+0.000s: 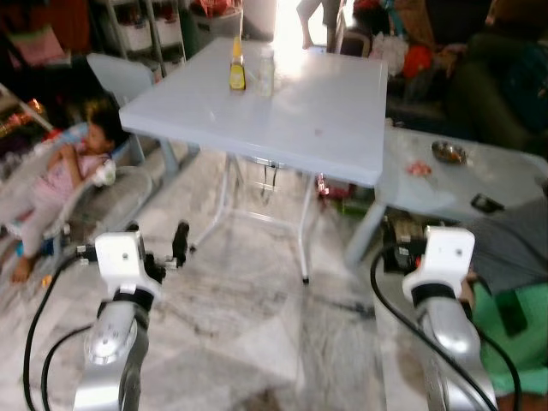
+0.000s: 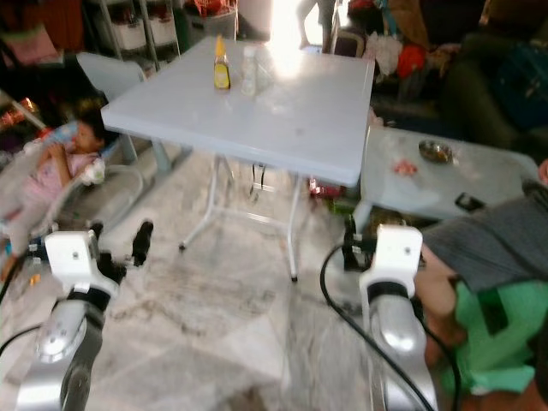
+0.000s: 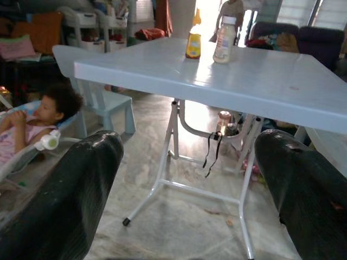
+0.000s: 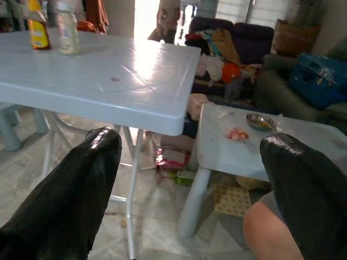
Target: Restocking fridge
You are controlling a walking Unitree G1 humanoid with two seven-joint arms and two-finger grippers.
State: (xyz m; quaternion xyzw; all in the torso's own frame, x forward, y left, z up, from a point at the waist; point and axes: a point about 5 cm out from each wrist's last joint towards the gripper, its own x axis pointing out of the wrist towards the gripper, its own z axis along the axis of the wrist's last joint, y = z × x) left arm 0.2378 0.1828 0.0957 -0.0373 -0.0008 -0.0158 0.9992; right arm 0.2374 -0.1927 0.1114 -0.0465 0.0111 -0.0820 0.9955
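Observation:
A yellow squeeze bottle (image 1: 237, 70) and a pale bottle with a white cap (image 1: 265, 73) stand side by side near the far edge of a light blue folding table (image 1: 325, 128). Both arms are held low in front of me, short of the table. My left gripper (image 3: 188, 200) is open with nothing between its black fingers (image 3: 65, 195), and it points toward the table and the two bottles (image 3: 193, 42). My right gripper (image 4: 190, 195) is also open and empty, aimed at the table's right corner.
A small child lies in a bouncer seat (image 1: 60, 175) at my left. A seated person's knee (image 4: 271, 227) is close to my right arm. A low pale table (image 1: 505, 175) at the right holds a steel bowl (image 1: 448, 151) and a phone. The floor is marble.

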